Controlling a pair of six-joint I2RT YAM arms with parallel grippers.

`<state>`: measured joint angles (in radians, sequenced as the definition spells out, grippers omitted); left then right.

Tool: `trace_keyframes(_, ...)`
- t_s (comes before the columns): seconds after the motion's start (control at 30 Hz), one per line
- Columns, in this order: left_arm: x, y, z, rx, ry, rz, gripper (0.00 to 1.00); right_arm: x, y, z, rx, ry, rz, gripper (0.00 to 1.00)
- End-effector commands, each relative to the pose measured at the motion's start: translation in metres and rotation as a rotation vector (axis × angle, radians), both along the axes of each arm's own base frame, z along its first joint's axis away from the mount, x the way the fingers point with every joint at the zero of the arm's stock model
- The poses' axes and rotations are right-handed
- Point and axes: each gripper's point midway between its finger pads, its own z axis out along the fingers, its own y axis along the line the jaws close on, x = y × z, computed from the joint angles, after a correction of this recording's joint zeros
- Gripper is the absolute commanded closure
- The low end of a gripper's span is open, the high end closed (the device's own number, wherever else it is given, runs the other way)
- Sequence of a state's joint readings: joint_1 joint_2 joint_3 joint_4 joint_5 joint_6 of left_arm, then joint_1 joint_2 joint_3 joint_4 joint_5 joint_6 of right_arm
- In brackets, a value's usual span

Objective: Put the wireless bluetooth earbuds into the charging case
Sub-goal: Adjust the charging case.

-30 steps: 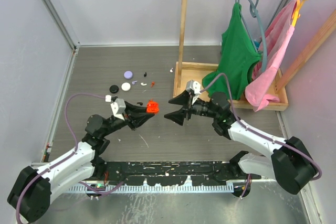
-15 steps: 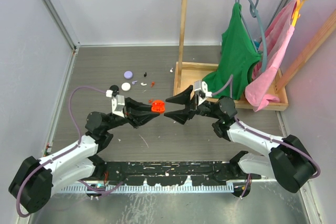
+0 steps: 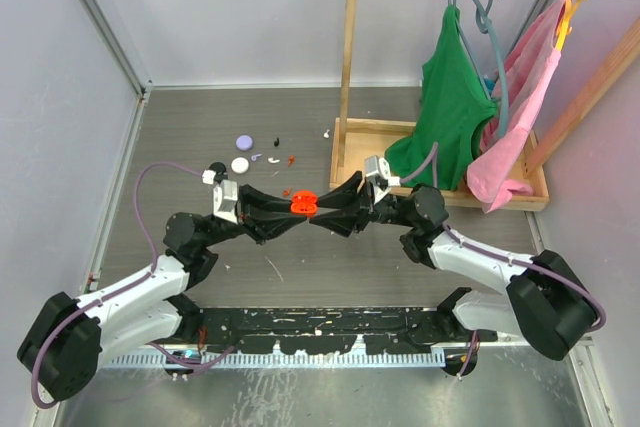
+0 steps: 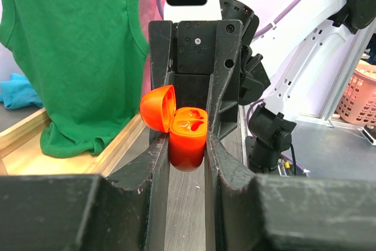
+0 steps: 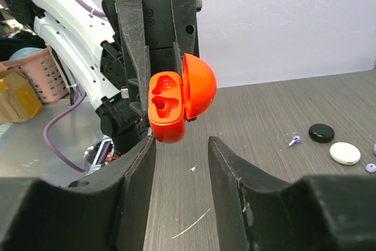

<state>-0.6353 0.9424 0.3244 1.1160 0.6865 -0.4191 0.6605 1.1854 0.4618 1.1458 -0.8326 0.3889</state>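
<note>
An orange charging case (image 3: 303,204) hangs above the table with its lid (image 4: 157,107) swung open, and my left gripper (image 4: 187,145) is shut on its body (image 4: 188,142). My right gripper (image 5: 179,145) faces it tip to tip in the top view (image 3: 318,215). Its jaws stand open, narrow, with the case (image 5: 167,113) at its left fingertip (image 5: 145,148). Tiny earbuds lie on the table behind: a white one (image 3: 257,158), a black one (image 3: 275,139), a red one (image 3: 291,159). A lilac earbud (image 5: 294,140) shows in the right wrist view.
Round flat discs lie far left: lilac (image 3: 243,142), white (image 3: 240,164), black (image 3: 216,169). A wooden clothes rack (image 3: 348,67) with a tray base (image 3: 375,129) stands at the right, holding a green top (image 3: 452,107) and a pink garment (image 3: 520,97). Walls close off the left and back.
My right gripper has moved left up to the case and its jaws have narrowed. The left gripper has carried the case slightly right.
</note>
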Motion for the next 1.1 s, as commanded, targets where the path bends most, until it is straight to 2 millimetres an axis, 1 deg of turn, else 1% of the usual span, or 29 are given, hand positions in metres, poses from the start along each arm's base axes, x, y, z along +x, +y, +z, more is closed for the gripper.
trace_keyframes(0.0, -0.010, 0.001, 0.031, -0.065, -0.100, -0.027, 0.99, -0.008, 0.000, 0.033, 0.098, -0.075, 0.033, 0.55)
trace_keyframes(0.13, -0.012, 0.000, 0.029, -0.060, -0.099, -0.039, 0.99, -0.010, -0.001, 0.037, 0.122, -0.072, 0.045, 0.58)
trace_keyframes(0.43, -0.015, -0.006, 0.027, -0.048, -0.090, -0.067, 0.98, -0.012, -0.002, 0.042, 0.134, -0.080, 0.049, 0.58)
trace_keyframes(0.53, -0.017, -0.007, 0.029, -0.051, -0.096, -0.075, 0.97, -0.012, -0.002, 0.040, 0.129, -0.077, 0.053, 0.63)
trace_keyframes(0.7, -0.015, -0.005, 0.026, -0.044, -0.090, -0.054, 0.87, -0.014, -0.004, 0.039, 0.125, -0.079, 0.049, 0.77)
trace_keyframes(0.8, -0.015, -0.002, 0.024, -0.038, -0.082, -0.037, 0.81, -0.017, -0.006, 0.038, 0.110, -0.081, 0.054, 0.87)
trace_keyframes(0.87, -0.016, -0.001, 0.021, -0.028, -0.081, -0.029, 0.76, -0.018, -0.008, 0.040, 0.100, -0.096, 0.051, 0.96)
trace_keyframes(0.9, -0.016, 0.000, 0.020, -0.021, -0.080, -0.025, 0.73, -0.018, -0.009, 0.040, 0.094, -0.100, 0.048, 0.98)
trace_keyframes(1.07, -0.021, 0.002, 0.016, 0.016, -0.087, -0.032, 0.62, -0.015, -0.009, 0.041, 0.065, -0.103, 0.043, 0.99)
